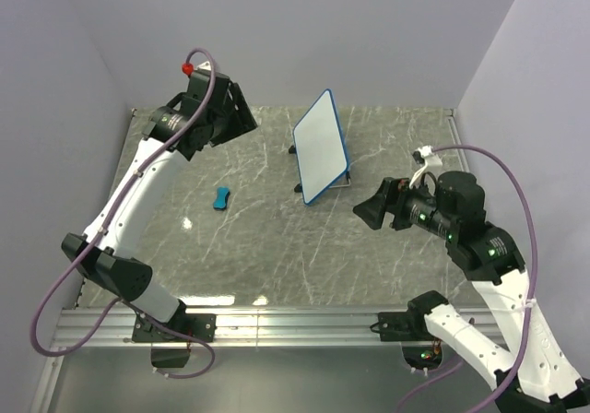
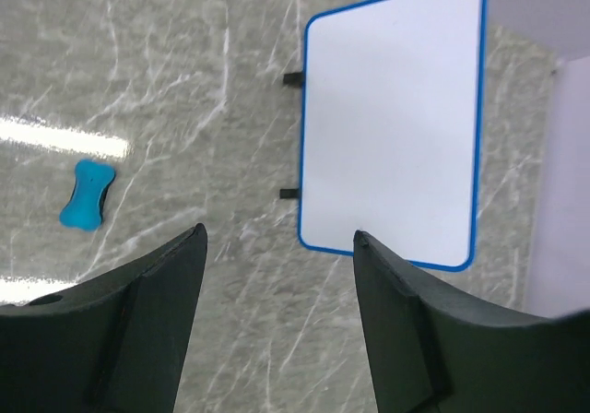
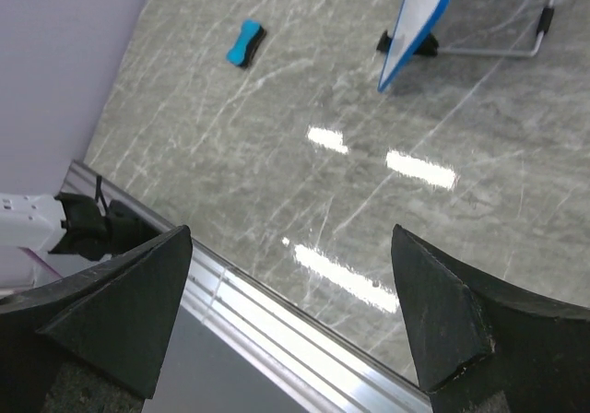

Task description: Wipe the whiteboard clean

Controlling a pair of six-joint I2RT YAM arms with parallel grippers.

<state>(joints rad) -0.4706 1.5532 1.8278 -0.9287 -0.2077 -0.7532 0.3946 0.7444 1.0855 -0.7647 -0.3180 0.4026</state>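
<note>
The whiteboard [image 1: 320,144], white with a blue rim, stands tilted on its wire stand at the back middle of the marble table; its face looks blank in the left wrist view [image 2: 392,118]. The right wrist view shows it edge-on [image 3: 419,17]. A small blue eraser block [image 1: 221,197] lies flat to the board's left; it also shows in the left wrist view [image 2: 88,194] and the right wrist view [image 3: 245,43]. My left gripper [image 1: 241,118] is open and empty, raised left of the board. My right gripper [image 1: 369,210] is open and empty, in the air to the board's right front.
The marble table [image 1: 277,256] ends in a metal rail [image 1: 295,325] at the near edge. Lilac walls close the back and both sides. The board's wire stand [image 3: 539,35] and black feet [image 2: 290,79] stick out around it.
</note>
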